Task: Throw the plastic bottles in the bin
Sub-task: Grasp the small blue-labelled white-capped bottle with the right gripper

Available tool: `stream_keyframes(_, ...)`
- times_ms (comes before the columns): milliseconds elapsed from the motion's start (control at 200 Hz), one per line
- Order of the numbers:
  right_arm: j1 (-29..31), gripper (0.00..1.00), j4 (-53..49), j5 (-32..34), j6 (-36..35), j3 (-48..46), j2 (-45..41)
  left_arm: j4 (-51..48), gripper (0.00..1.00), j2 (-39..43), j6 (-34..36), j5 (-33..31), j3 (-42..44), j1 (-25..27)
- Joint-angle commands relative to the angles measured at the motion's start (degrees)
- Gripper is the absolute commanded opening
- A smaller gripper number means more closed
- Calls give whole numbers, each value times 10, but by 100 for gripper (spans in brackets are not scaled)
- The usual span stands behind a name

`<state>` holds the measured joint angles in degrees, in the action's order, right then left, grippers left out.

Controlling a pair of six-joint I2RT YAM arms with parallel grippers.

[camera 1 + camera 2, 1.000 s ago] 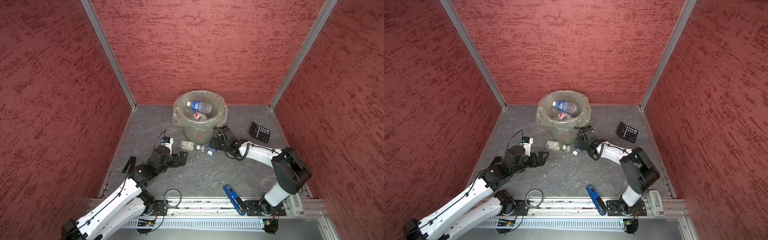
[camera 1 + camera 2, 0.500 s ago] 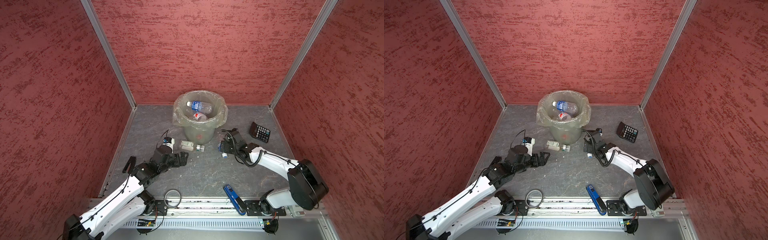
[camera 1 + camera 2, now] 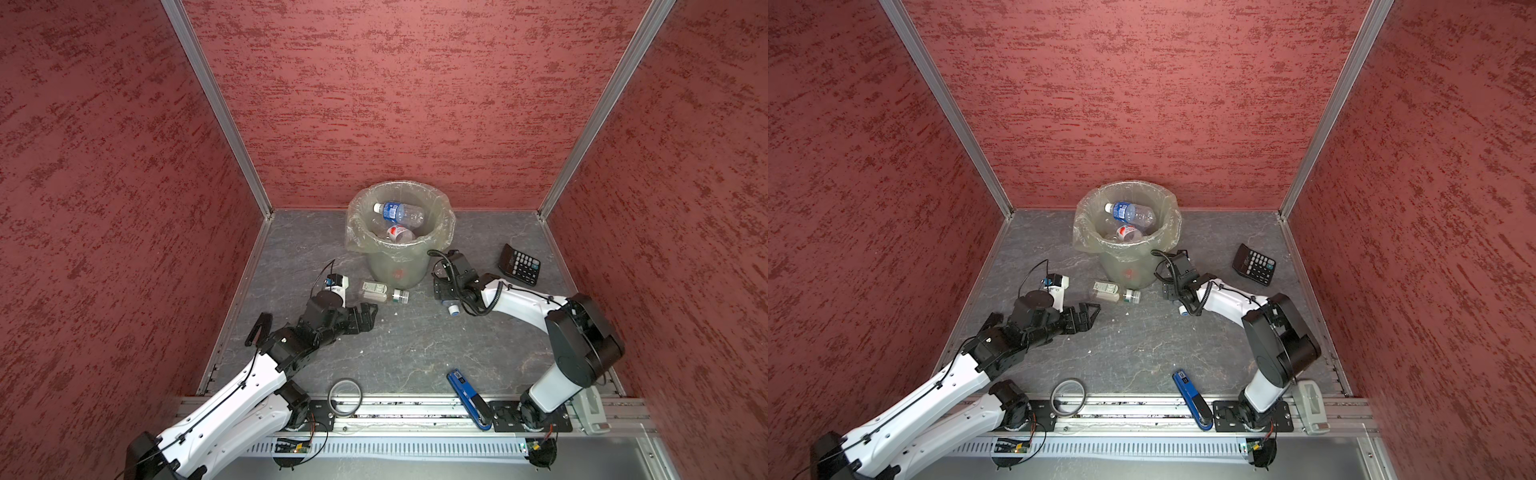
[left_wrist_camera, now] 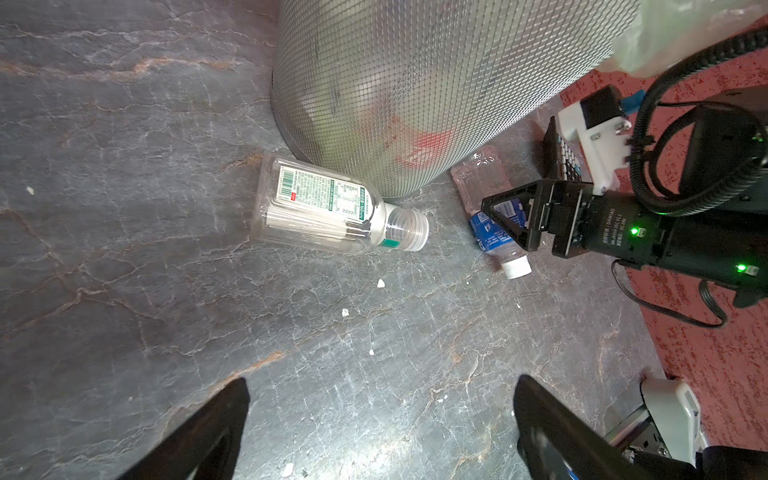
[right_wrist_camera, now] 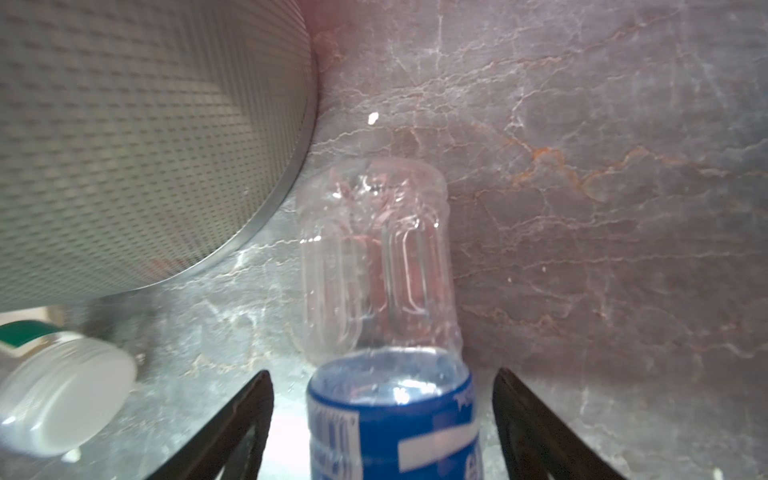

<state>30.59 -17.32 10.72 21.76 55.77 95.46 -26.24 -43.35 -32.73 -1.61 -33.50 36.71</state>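
— Grey stone floor (image 3: 415, 349) first; where's your target?
— Beside the bin (image 3: 399, 266), at its foot. Your right gripper (image 5: 382, 372) straddles the blue-label bottle (image 5: 374, 266), jaws spread, gaps both sides; its length runs straight ahead of the claw.
— And your left?
— Your left gripper (image 4: 380, 382) gapes wide; the green-label bottle (image 4: 316, 203) lies crosswise ahead, against the bin.

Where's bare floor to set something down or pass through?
Free: mid-floor, bordered by the left tool, right arm, blue stapler and tape ring; also the back-left corner beside the bin. Crowded: the bin's front, where the white-label bottle lies at its base and the open right tool straddles the blue-label bottle.
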Motion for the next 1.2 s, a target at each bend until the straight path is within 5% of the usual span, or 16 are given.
stream_keyframes(0,-6,81,-8,26,-27,22,9,-16,100,8,-1,-6,5,2)
stream_keyframes(291,-6,77,-22,32,-48,40,21,-14,100,14,-6,-8,9,1)
stream_keyframes(706,-6,56,-37,43,-26,13,2,-22,100,24,-10,-14,8,0)
stream_keyframes(1072,-6,55,-85,54,7,-54,-98,9,100,-3,-10,-1,12,0)
stream_keyframes(1192,-7,66,-91,55,4,-48,-98,20,100,-15,-10,4,10,0)
